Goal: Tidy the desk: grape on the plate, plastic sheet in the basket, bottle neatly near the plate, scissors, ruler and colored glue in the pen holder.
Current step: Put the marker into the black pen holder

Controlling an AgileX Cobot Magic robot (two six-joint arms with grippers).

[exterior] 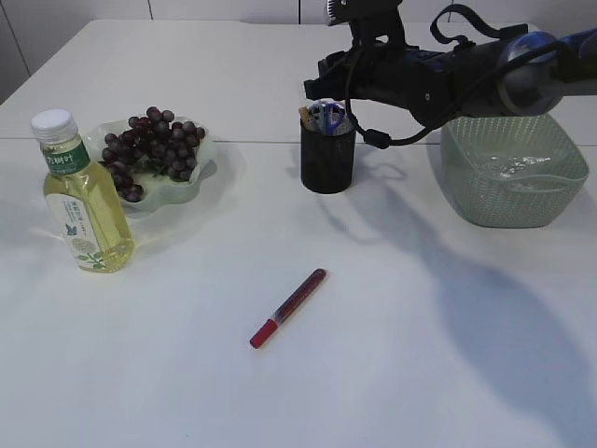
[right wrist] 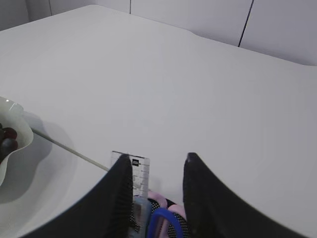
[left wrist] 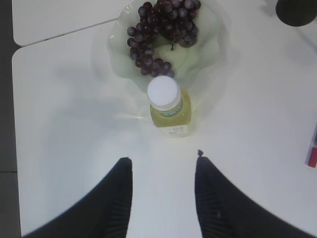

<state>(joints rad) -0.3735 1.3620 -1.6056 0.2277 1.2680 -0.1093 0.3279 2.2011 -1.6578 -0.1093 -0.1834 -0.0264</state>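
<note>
White tabletop (exterior: 392, 373) fills the scene, with a seam running across it behind the objects. At the far left stands the bottle (exterior: 79, 196), upright, white cap on, full of pale yellow liquid, just beside the plate (exterior: 201, 163). That pale green, wavy-edged plate carries the grape (exterior: 154, 149) bunch, dark purple, lying wholly within its rim. In the left wrist view the left gripper (left wrist: 163, 163) hangs above bare table in front of the bottle, its two dark fingers parted to a moderate gap with nothing between them.

Nearer the front and toward the middle lies a red marker-like stick, probably the colored glue (exterior: 287, 308), flat on the table at a slant and well apart from everything else.

Behind it is the black pen holder (exterior: 327, 154), upright. The scissors (right wrist: 161, 220), with blue and pink handles, and the clear ruler (right wrist: 133, 173) stand inside it. The right gripper (right wrist: 156, 166) sits directly over the holder's mouth, jaws apart at a middling width, the ruler's top just at the left finger; no grip is visible.

Farthest right sits the green basket (exterior: 513, 196), with the crumpled plastic sheet (exterior: 508, 168) in it.
</note>
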